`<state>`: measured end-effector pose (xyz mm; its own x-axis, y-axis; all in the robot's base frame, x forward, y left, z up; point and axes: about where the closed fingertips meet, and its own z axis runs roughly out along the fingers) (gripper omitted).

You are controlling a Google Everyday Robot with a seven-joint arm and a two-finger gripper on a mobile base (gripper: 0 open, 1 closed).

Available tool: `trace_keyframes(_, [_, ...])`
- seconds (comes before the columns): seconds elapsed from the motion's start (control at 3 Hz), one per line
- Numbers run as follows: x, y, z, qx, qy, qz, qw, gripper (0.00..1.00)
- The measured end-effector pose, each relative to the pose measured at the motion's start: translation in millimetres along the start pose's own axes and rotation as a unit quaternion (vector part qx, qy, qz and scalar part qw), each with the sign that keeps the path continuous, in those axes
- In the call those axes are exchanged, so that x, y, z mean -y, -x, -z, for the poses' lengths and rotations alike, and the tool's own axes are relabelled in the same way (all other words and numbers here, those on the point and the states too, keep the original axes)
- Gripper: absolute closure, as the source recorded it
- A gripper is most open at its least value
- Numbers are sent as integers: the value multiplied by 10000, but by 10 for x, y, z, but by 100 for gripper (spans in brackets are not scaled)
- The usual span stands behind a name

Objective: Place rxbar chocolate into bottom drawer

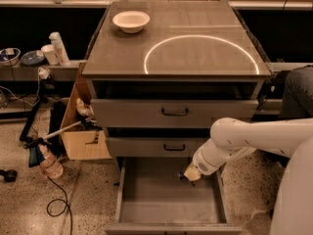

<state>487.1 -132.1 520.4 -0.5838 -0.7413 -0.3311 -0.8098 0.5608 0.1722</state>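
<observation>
The rxbar chocolate (183, 178) shows only as a small dark scrap at the very tip of my gripper (189, 175), low against it and too little of it visible to read any wrapper. I cannot tell whether my gripper is clenched on it or released. My gripper hangs inside the mouth of the bottom drawer (156, 202), above the rear right part of its plain grey floor, just in front of the middle drawer's face and near the right side wall. The bottom drawer is pulled well out toward the camera, and apart from that dark scrap under my gripper I see nothing lying in the tray. My white arm (254, 137) reaches in from the right, angling down and to the left to the gripper. Above, the middle drawer (142, 147) and the top drawer (137, 112) are both pushed in, each with a black bar handle at its centre. The cabinet top (195, 23) carries a white bowl (131, 21) near its back left corner and a bright ring of light (201, 54) toward the right. On the floor to the left of the cabinet a cardboard box (85, 143) stands open, with a plastic bottle (48, 164) lying just beside it and a dark cable (61, 207) curling over the speckled floor.
</observation>
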Motion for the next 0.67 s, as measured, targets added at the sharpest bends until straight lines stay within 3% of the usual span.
trace_keyframes(0.67, [-19, -27, -269, -139, 182, 43, 9997, 100])
